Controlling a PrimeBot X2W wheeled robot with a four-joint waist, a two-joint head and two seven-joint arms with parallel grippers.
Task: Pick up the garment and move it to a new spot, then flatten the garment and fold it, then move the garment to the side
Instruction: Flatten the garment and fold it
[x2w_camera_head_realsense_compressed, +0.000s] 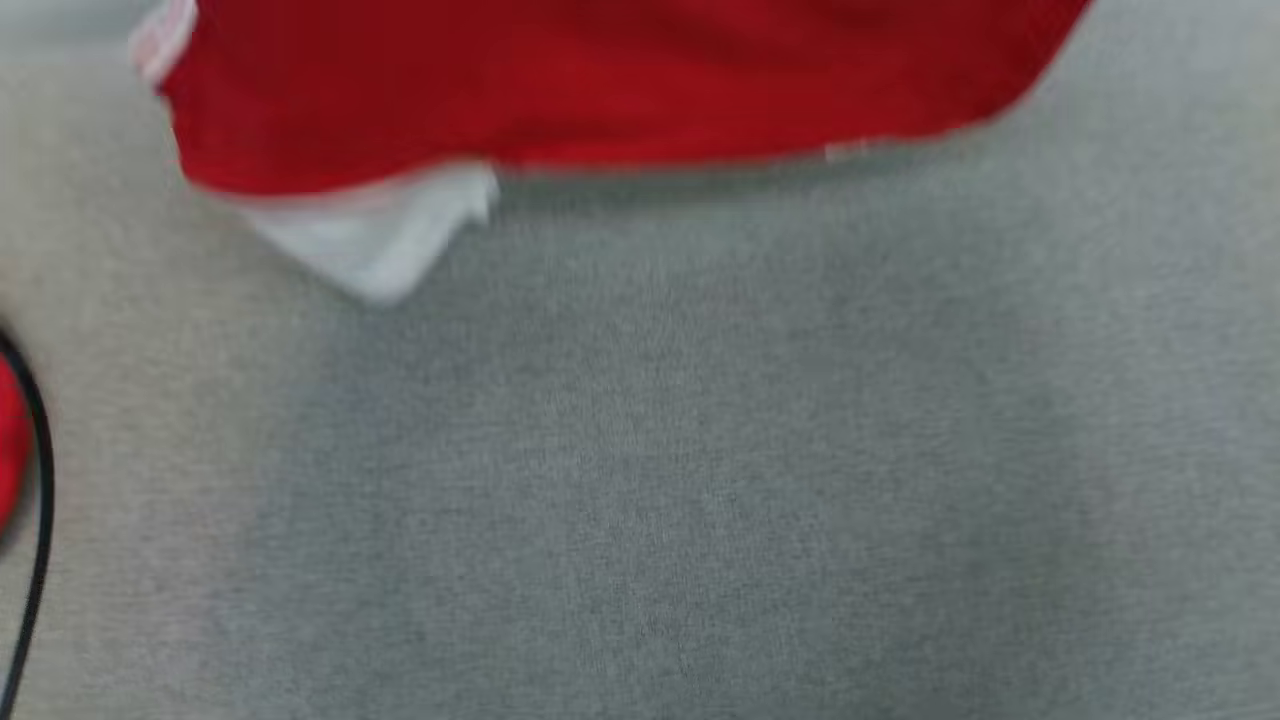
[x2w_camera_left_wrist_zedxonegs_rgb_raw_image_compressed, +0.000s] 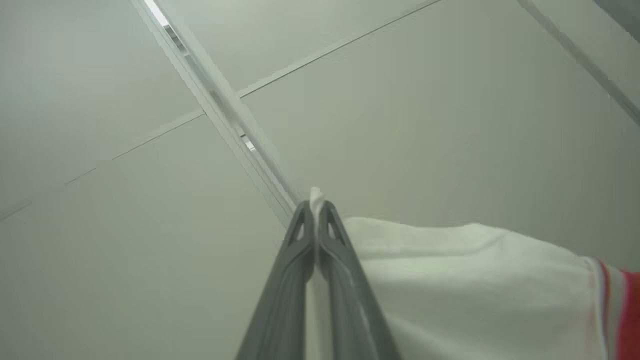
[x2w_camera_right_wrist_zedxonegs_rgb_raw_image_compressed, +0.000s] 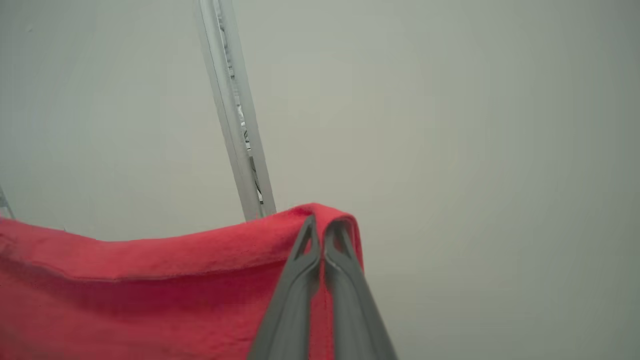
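Garment (x2w_camera_head_realsense_compressed: 600, 90): red with a white section (x2w_camera_head_realsense_compressed: 380, 235), held up at two points, one in each gripper, and blurred in the head view, where its lower edge runs across the top above a grey fabric surface (x2w_camera_head_realsense_compressed: 700, 450). A shadow lies on that surface just under the edge; whether the cloth touches it cannot be determined. Ceiling panels (x2w_camera_left_wrist_zedxonegs_rgb_raw_image_compressed: 425, 125), pale and divided by thin seams, lie beyond both sets of fingers, so both grippers point upward. A pale rail (x2w_camera_right_wrist_zedxonegs_rgb_raw_image_compressed: 235, 125) crosses the ceiling and passes behind the fingertips in each wrist view. Left gripper (x2w_camera_left_wrist_zedxonegs_rgb_raw_image_compressed: 316, 205): clenched on the garment's white cloth, fingers pressed together, with a small tuft of white standing just above the tips. From that pinch the white cloth spreads away to the right of the fingers and drops below them, ending in a red and white striped band (x2w_camera_left_wrist_zedxonegs_rgb_raw_image_compressed: 607, 310) at the far side. Right gripper (x2w_camera_right_wrist_zedxonegs_rgb_raw_image_compressed: 325, 225): clamped on the red cloth, which folds over the fingertips and stretches off to the left of them. A black cable (x2w_camera_head_realsense_compressed: 40, 480) curves down the left edge of the head view, beside a small red patch (x2w_camera_head_realsense_compressed: 8, 440) of uncertain identity.
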